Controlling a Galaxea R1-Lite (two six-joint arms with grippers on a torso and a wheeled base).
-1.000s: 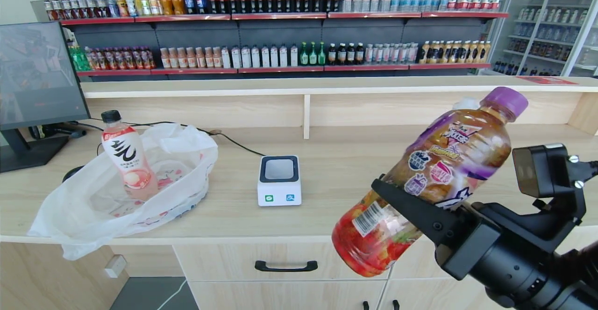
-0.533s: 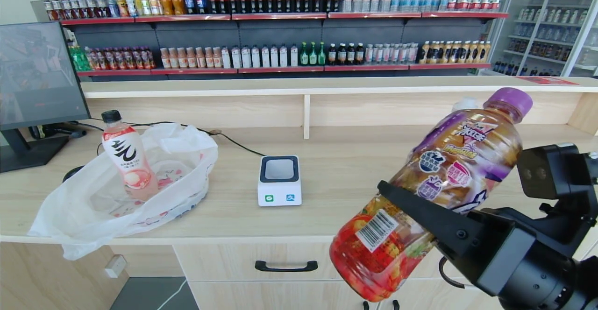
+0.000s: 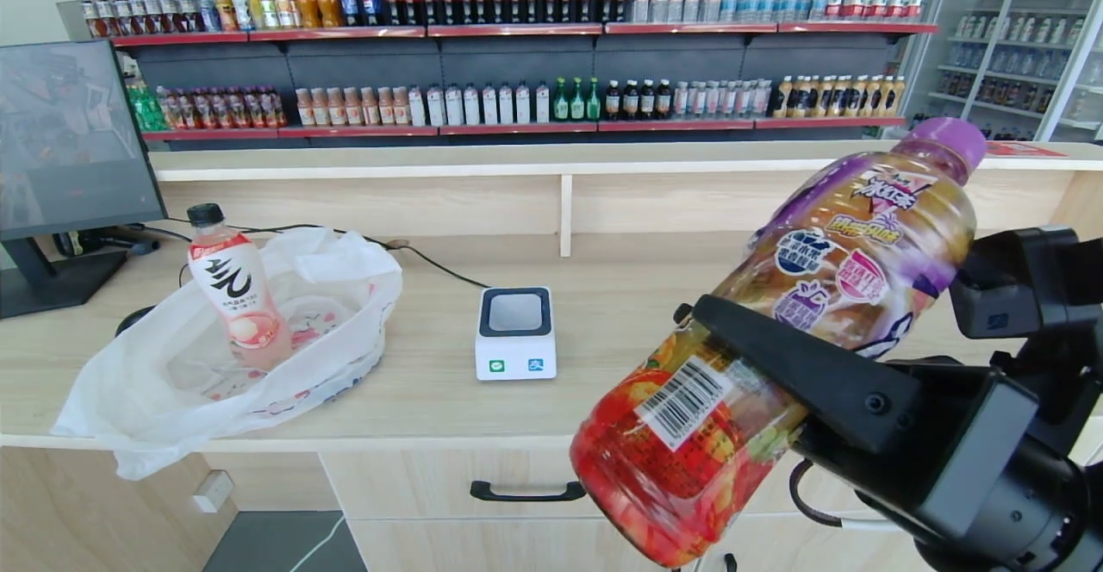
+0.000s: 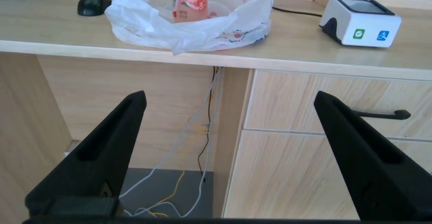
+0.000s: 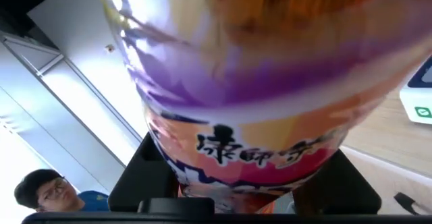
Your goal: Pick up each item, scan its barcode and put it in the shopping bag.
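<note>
At four o'clock I'm seeing the big bottle (image 3: 819, 296) showing a purple cap, an amber middle with purple, blue and pink badges, and a red base with a white patch of black bars; the right gripper (image 3: 732, 313) on it is showing black. At nine o'clock the small bottle (image 3: 237, 296) is wearing a black cap, white label and pink below, in a whitish bag (image 3: 129, 400) with red print. The scanner (image 3: 515, 339) is showing white, dark-rimmed.
</note>
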